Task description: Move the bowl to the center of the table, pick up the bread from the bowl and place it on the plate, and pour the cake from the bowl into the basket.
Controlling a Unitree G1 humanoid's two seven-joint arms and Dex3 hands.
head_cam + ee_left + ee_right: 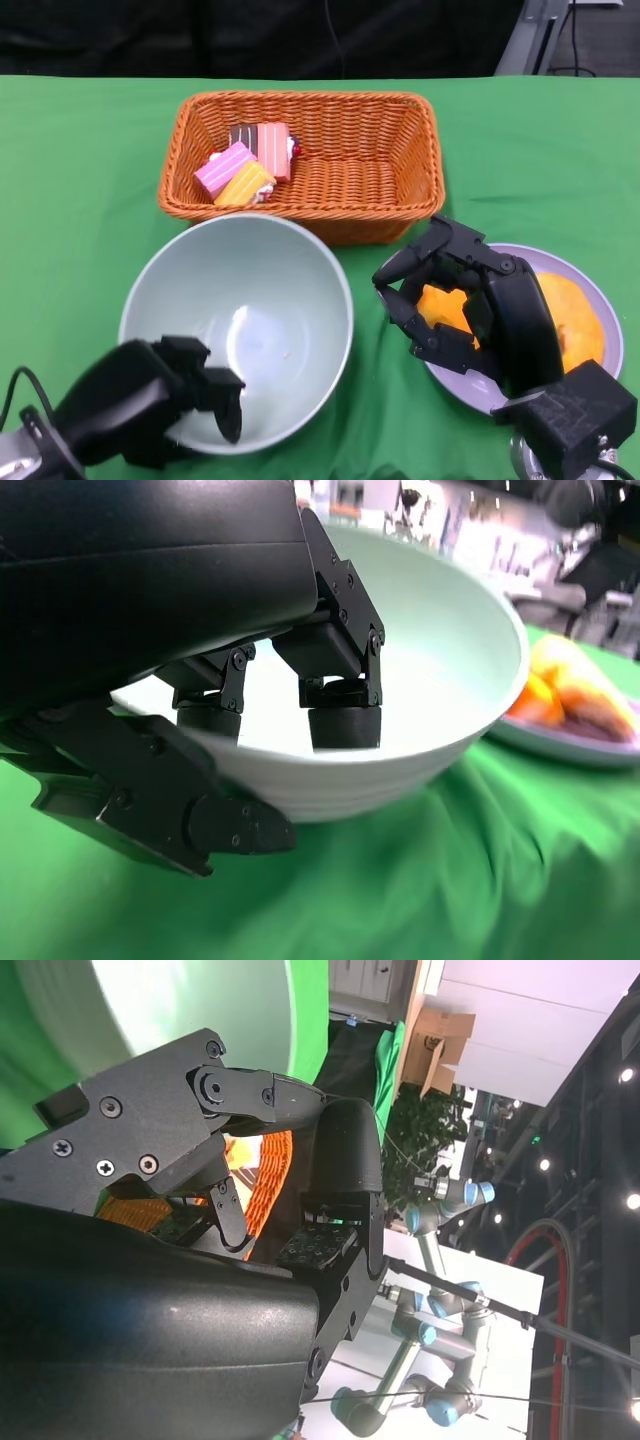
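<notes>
Your left hand (160, 395) was opening around the near rim of the empty bowl (270, 300). Your right hand (470, 300) hovered over the bread (580, 310) on the plate (605, 300), fingers closed, holding nothing.

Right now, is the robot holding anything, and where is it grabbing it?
No. The left hand is opening around the pale green bowl's near rim, fingers inside and thumb outside. The right hand hovers over the plate, holding nothing.

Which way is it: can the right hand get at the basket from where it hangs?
Probably yes. The right hand hangs closed over the plate and bread, beside the basket; nothing stands between them. The left hand is at the bowl.
</notes>
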